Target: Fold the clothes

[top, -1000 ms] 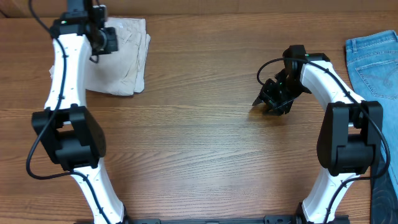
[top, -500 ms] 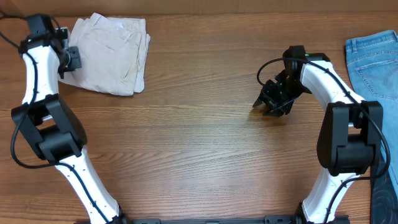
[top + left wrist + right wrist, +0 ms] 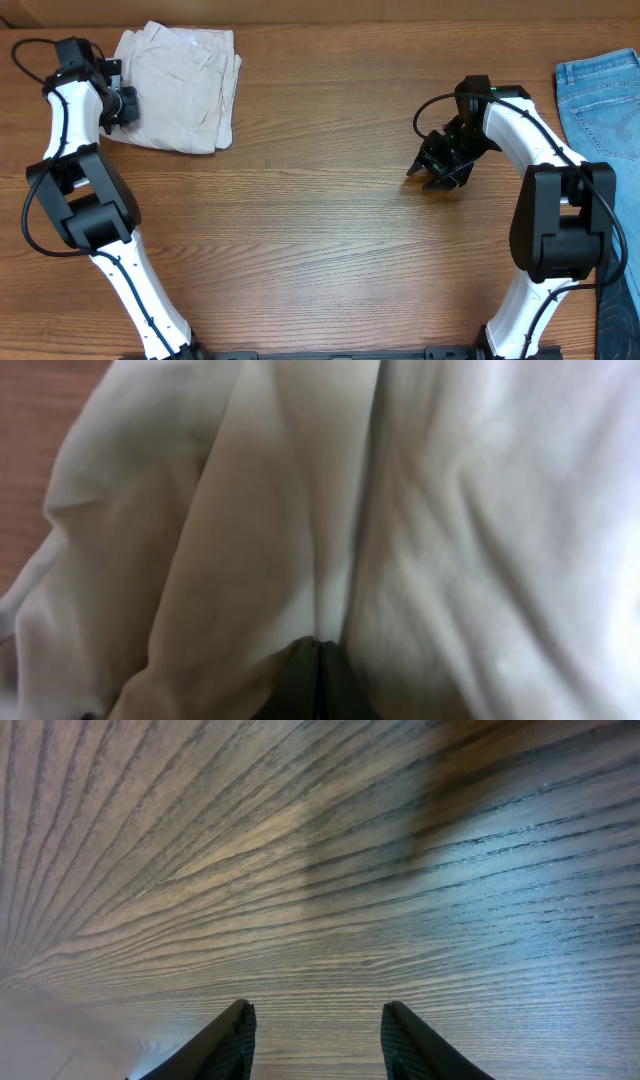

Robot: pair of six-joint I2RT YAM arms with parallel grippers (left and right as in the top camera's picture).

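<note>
The beige shorts (image 3: 185, 88) lie folded into a compact stack at the back left of the table. In the left wrist view the pale cloth (image 3: 430, 510) fills almost the whole frame. My left gripper (image 3: 122, 102) is at the stack's left edge; its fingers (image 3: 318, 665) are pressed together, with the tips against the cloth and no fold showing between them. My right gripper (image 3: 438, 166) hovers low over bare wood at the right-centre, well away from the shorts. Its fingers (image 3: 315, 1030) are apart and empty.
Blue jeans (image 3: 602, 95) lie at the back right edge of the wooden table (image 3: 320, 230). A dark blue cloth (image 3: 625, 310) hangs at the front right corner. A strip of wood (image 3: 40, 430) shows left of the shorts in the left wrist view.
My left arm came down from above the shorts to the stack's left edge. The right arm has barely moved.
</note>
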